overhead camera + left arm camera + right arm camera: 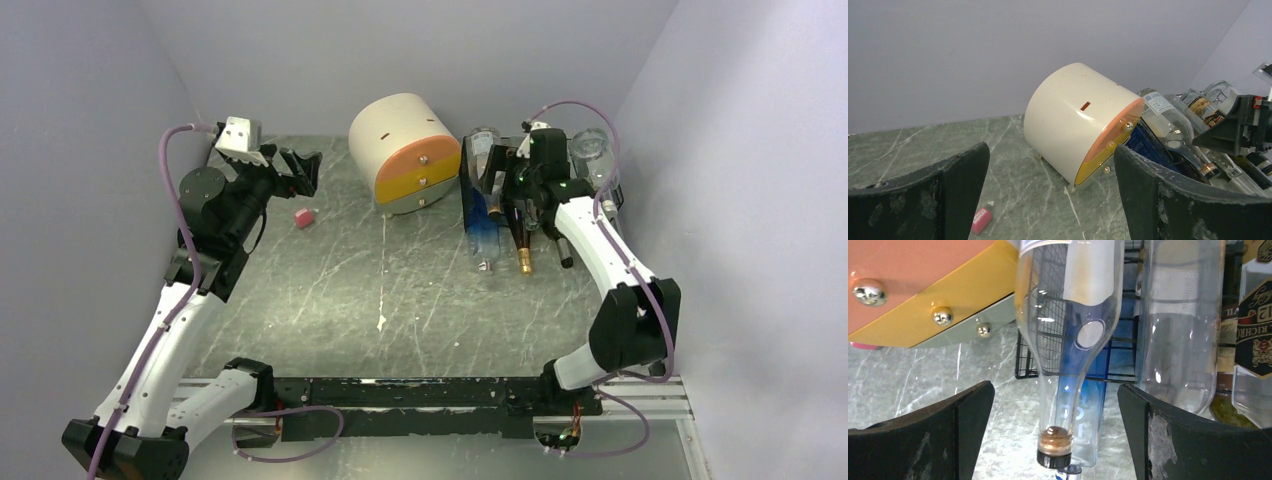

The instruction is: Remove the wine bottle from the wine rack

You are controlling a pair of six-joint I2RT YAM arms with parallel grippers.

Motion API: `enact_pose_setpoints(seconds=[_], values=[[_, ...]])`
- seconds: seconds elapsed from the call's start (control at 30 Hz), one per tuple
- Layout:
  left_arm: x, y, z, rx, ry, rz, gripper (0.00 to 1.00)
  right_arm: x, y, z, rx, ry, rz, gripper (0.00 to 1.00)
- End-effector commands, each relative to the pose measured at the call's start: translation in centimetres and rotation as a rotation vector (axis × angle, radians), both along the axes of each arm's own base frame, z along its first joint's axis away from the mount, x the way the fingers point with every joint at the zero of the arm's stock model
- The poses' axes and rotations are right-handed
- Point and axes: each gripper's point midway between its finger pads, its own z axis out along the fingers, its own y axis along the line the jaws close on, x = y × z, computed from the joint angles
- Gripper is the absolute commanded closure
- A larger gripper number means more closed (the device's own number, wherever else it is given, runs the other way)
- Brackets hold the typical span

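Jaws of the right arm (590,225) stand wide apart, framing the dark-capped neck of the wine bottle (1068,315), smooth clear glass lying neck-out in the black wire-mesh wine rack (1126,340). Closing just behind the cap, then drawing straight along the neck, should spare the slick neighbouring bottles (1180,325). Farther left, over the marbled bench (400,290), the left arm (215,215) holds its jaws apart.

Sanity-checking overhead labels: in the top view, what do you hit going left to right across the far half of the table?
pink block → cream-and-orange drawer unit → blue bottle → gold-capped dark bottle. Grippers and rack left out, since they overlap their neighbours.
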Motion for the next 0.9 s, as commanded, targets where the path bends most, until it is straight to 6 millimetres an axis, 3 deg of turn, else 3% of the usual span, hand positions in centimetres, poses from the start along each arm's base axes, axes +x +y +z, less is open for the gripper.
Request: enact_pose_setpoints(seconds=[0.0, 0.17, 0.3, 0.63, 0.87], values=[[0.0, -0.4, 0.1, -0.005, 0.001, -0.028, 0.02, -0.1, 0.7, -0.3, 0.117, 0.065, 0.079, 0.0], [0.2, -0.4, -0.1, -0.003, 0.008, -0.027, 0.02, 0.2, 0.9, -1.6, 0.133, 0.101, 0.091, 0.02], [0.2, -0.5, -0.1, -0.006, 0.009, -0.032, 0.02, 0.5, 0.4, -2.6, 0.136, 0.125, 0.073, 0.13], [0.4, -0.7, -0.5, 0.004, 0.019, -0.041, 0.02, 0.8, 2.1, -4.8, 0.265, 0.181, 0.139, 0.23], [0.4, -0.5, -0.6, 0.007, 0.02, -0.032, 0.02, 0.8, 2.9, -6.1, 0.339, 0.207, 0.146, 0.4]])
